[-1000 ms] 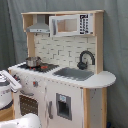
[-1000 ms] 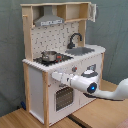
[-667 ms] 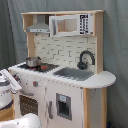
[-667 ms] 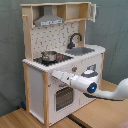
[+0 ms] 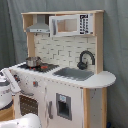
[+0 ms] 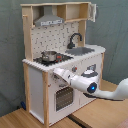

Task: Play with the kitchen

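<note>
**Kitchen fills the middle of both frames, arm at its front panel**

Kitchen (image 5: 65, 65) stands centre frame in the first exterior view and centre-left in the second exterior view (image 6: 62, 60), white below with light-wood sides and a shelf on top. Its grey hood (image 6: 50, 21) hangs in the upper part, above the stove, where a small metal pot (image 6: 49, 56) sits on the black hob. The black faucet (image 5: 86, 59) arches over the sink (image 5: 74, 73), which lies to the right of the stove in both exterior views. A microwave-like cabinet (image 5: 70, 24) sits beside the hood near the top of the first exterior view.

In the second exterior view the white arm (image 6: 107, 92) enters from the lower right and reaches left, its gripper (image 6: 56, 73) against the upper front panel just under the counter edge (around the knob row). Whether its fingers are closed or spread, I cannot tell. The oven door (image 6: 62, 98) lies below the gripper.
</note>
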`<action>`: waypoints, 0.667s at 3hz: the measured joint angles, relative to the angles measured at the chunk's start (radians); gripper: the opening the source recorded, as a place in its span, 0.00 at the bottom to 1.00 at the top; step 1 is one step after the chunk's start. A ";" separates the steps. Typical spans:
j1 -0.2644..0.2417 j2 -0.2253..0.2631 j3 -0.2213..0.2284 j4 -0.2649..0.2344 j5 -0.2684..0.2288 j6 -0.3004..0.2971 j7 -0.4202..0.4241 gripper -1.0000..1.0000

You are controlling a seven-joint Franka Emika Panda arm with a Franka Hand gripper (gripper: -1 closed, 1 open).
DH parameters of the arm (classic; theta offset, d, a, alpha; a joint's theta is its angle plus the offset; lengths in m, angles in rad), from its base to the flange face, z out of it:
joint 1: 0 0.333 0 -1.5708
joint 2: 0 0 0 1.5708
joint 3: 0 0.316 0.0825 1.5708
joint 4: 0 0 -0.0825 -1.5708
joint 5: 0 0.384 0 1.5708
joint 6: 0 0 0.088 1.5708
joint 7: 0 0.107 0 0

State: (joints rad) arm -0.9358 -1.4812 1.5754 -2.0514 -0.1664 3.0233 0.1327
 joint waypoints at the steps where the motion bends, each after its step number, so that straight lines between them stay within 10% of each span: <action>1: 0.000 0.003 0.001 0.000 0.000 0.000 0.117 0.00; 2: 0.000 0.009 0.003 -0.001 0.000 0.000 0.222 0.00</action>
State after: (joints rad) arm -0.9357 -1.4718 1.5783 -2.0521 -0.1663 3.0233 0.3544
